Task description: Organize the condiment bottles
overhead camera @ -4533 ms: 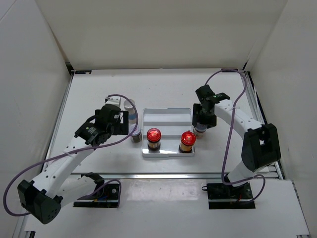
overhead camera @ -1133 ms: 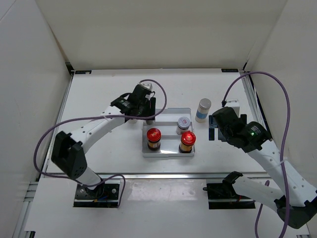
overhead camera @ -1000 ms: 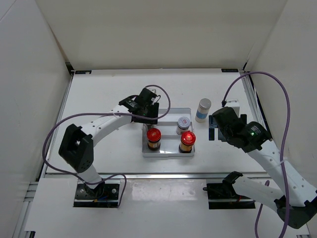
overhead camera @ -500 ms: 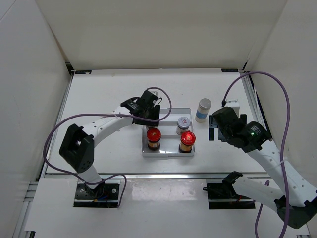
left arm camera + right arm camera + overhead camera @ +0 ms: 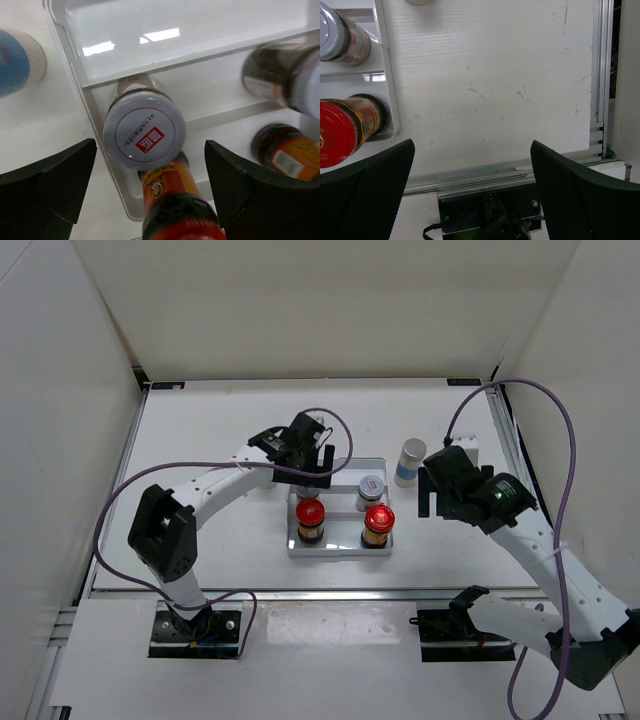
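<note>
Top view: left end effector [image 5: 308, 472] covers nearly all of left silver-lid bottle [image 5: 145, 132]. Left blue-label bottle [image 5: 12, 62]: just a blurred slice at the left wrist frame edge; can't make it out from above. Left wrist: left red-cap bottle [image 5: 172, 210] cut at bottom, cap blurred. Right silver-lid bottle [image 5: 280, 72] blurred, cut at right edge. Right red-cap bottle [image 5: 287, 152] cap out of frame. Lid print too small to read. Right wrist: right blue-label bottle [image 5: 417, 1] a sliver at top edge. Tray [image 5: 387, 75] shows only its right rim, and both bottles in it are clipped at left edge.
</note>
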